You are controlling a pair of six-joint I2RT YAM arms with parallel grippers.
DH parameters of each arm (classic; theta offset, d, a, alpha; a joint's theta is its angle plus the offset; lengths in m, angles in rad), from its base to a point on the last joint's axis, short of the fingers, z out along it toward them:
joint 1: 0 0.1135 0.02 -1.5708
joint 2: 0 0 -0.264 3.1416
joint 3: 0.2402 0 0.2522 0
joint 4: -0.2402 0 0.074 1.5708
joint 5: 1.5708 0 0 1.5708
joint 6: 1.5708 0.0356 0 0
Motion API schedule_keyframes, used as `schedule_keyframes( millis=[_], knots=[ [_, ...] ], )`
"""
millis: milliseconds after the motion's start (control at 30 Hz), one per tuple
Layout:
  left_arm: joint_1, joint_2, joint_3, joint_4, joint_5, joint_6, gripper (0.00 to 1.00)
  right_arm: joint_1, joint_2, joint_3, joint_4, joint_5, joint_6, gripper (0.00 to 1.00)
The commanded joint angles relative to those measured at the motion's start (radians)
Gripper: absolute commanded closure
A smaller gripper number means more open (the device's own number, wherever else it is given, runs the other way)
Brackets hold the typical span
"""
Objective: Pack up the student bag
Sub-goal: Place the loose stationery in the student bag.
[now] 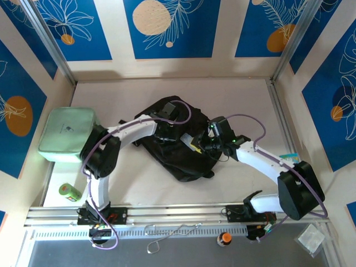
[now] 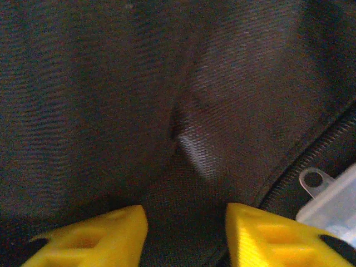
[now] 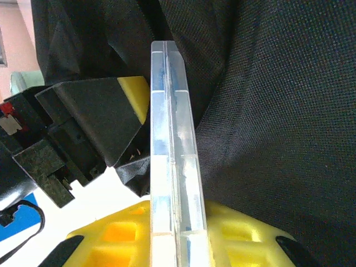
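Note:
The student bag (image 1: 181, 153), a black fabric backpack, lies in the middle of the table. My left gripper (image 1: 167, 132) is down on its upper part. In the left wrist view the yellow fingertips (image 2: 111, 233) have bunched black fabric (image 2: 183, 139) filling the gap between them, and a zip track with a metal pull (image 2: 314, 181) runs at the right. My right gripper (image 3: 175, 222) is shut on a clear plastic case (image 3: 172, 156), seen edge-on and held at the bag's fabric (image 3: 278, 111) beside the left gripper's finger (image 3: 105, 111). A corner of that case (image 2: 334, 203) shows by the zip.
A mint-green zip case (image 1: 67, 133) sits at the left of the table. A green can (image 1: 70, 192) lies at the near left. A small orange-topped item (image 1: 224, 238) rests on the front rail. Walls close in at the back and on both sides.

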Motion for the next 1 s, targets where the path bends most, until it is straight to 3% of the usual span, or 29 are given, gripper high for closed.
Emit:
schedule_keyframes(
  millis=[0, 33, 200, 567, 767, 967],
  knots=[
    [0.007, 0.081, -0.021, -0.084, -0.070, -0.025, 0.71, 0.001, 0.042, 0.000, -0.288, 0.160, 0.024, 0.97],
    [0.009, 0.082, -0.022, -0.081, -0.069, -0.028, 0.75, 0.005, 0.055, 0.012, -0.303, 0.170, 0.023, 0.98],
    [0.008, 0.057, -0.039, -0.051, -0.044, -0.025, 0.81, 0.023, 0.108, 0.028, -0.305, 0.216, 0.054, 1.00],
    [0.008, 0.043, -0.051, -0.040, -0.010, -0.018, 0.84, 0.019, 0.119, 0.201, -0.437, 0.414, 0.055, 1.00],
    [0.008, 0.030, -0.054, -0.036, -0.003, -0.018, 0.84, 0.014, 0.159, 0.217, -0.439, 0.359, 0.040, 1.00],
    [0.008, 0.021, -0.054, -0.028, 0.011, -0.011, 0.83, 0.000, 0.249, 0.143, -0.186, 0.160, -0.011, 1.00]
  ],
)
